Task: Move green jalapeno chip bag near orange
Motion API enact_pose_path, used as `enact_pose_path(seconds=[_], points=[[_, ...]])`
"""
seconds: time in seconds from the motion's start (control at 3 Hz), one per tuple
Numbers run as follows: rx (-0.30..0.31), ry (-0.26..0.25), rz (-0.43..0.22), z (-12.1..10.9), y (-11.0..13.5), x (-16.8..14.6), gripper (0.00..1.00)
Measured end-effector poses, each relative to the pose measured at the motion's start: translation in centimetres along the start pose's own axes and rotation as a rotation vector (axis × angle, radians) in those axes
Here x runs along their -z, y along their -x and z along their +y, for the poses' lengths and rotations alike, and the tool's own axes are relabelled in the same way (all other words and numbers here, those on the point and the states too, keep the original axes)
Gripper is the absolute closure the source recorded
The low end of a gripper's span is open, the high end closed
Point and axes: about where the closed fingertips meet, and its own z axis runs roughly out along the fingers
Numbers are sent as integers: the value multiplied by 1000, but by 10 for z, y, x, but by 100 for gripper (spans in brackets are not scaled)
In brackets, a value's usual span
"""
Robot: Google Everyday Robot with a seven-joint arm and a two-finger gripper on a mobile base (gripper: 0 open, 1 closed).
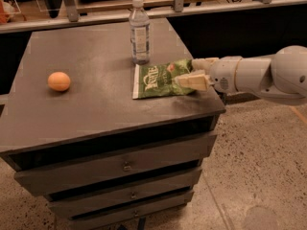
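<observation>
The green jalapeno chip bag (160, 80) lies flat on the right part of the grey cabinet top (91, 56), white strip toward the left. The orange (59, 81) sits far to the left on the same top, well apart from the bag. My gripper (194, 72) reaches in from the right on a white arm, its cream fingers (193, 81) at the bag's right end, one above and one below its raised edge, closing on it.
A clear water bottle (139, 30) stands upright just behind the bag's left end. The cabinet has several drawers (124, 166) below. A rail and shelf run along the back. The floor (259, 166) at the right is speckled.
</observation>
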Motion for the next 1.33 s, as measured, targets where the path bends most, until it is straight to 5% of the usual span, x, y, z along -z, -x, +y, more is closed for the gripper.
enact_pose_path(seconds=[0.67,1.0,1.33], points=[[36,73,12,6,10,-16,88],[60,118,-24,24,29,-31,100],[87,127,-46,50,54,-55,100]])
